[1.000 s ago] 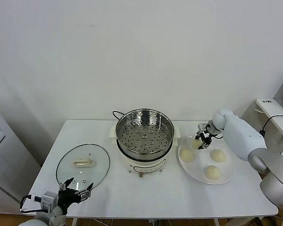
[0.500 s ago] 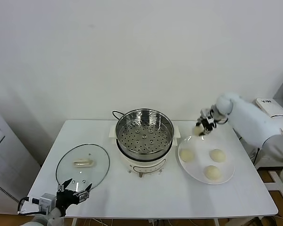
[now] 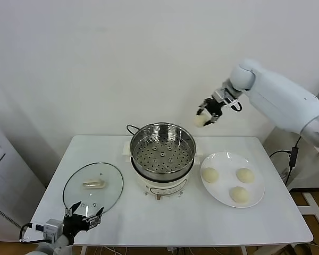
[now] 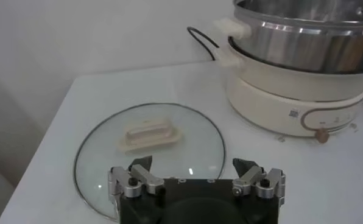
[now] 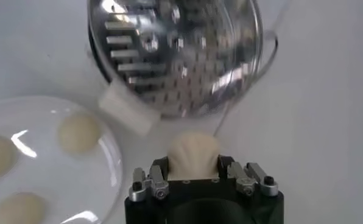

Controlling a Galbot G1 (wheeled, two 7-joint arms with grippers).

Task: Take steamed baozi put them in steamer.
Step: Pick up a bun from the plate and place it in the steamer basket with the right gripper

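Head view, left to right: your left gripper (image 3: 84, 219) waits at the near left edge of the table (image 3: 122, 223), jaws apart and holding nothing, just near of the glass lid (image 3: 93, 185), which lies flat on the table. Leave it parked.

At centre stands the steamer (image 3: 162, 150), a steel basket on a white cooker base. Its perforated floor shows bare; no bun lies in it yet.

Your right gripper (image 3: 208, 115) hangs in the air above and slightly to the right of the steamer's far right rim, jaws clamped on one bun (image 3: 201, 121). In the right wrist view the bun (image 5: 194, 154) sits between the fingers (image 5: 159, 171), gripped across its sides.

Expect the bun to be light, soft and easily dented, with a matte skin that should not slip. Hold it across its widest part with light pressure only. Release it low over the basket so that it does not drop hard or roll.

On the right, the white plate (image 3: 258, 198) holds the remaining three buns (image 3: 210, 174), set apart from each other.
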